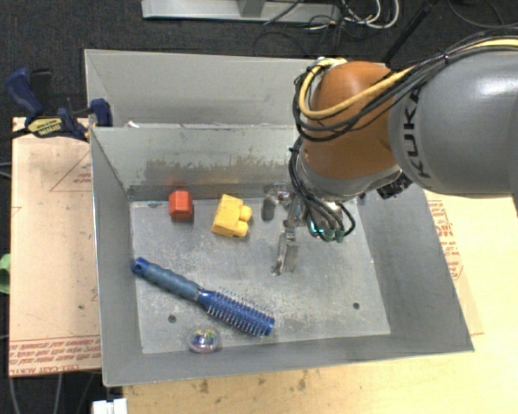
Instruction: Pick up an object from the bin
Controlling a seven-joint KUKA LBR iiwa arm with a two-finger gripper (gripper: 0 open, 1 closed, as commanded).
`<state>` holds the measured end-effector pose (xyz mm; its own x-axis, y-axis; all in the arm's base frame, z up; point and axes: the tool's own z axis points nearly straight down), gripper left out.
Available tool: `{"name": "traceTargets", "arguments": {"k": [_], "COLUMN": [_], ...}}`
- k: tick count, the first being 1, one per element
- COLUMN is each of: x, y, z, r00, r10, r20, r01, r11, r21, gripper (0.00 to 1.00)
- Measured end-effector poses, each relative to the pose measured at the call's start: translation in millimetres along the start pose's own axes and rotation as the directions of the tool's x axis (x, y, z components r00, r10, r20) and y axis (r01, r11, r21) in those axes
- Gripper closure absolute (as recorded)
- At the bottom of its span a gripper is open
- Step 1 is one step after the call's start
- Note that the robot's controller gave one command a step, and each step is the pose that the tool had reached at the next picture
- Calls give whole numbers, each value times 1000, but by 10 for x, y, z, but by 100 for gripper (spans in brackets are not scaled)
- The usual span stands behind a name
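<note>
Yellow block (231,216), stepped toy-brick type, flat on floor of grey bin (414,317) nr back wall; likeliest pick, being nearest obj to gripper (282,264). Lies view-left of gripper tip and a bit further back, near but clear of it, no contact. No strong long axis on block, roughly squarish w/ a notch, so judged graspable from most angles. Needs a shift view-left + slightly back before any descent.

Gripper over bare floor approx mid-bin, tip low, close to floor or touching, can't tell which. Can't tell how wide it is set either; nothing from bin seen in its grasp.

Other candidates:
- blue hairbrush (204,297) toward front-left, long axis diagonal, handle upper left, bristle head lower right; farther from gripper than block
- red-orange cube (180,205) just view-left of block, small gap btwn, also by back wall
- small shiny ball (203,341) at front, just beside brush's bristle end

Count: 1 block, 1 cube, 1 brush, 1 ball = 4 objs, all view-left of gripper; single arm, so no choice of hand
</note>
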<state>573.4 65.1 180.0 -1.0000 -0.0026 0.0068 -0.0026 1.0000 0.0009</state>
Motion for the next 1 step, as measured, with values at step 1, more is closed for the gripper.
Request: {"name": "traceTargets", "arguments": {"k": [1], "x": [930], "y": [526], "z": [623], "r00": [979], "r10": [-202], "r20": [-2], "r01": [202], "r11": [979], "r21": [0], "gripper": [0]}}
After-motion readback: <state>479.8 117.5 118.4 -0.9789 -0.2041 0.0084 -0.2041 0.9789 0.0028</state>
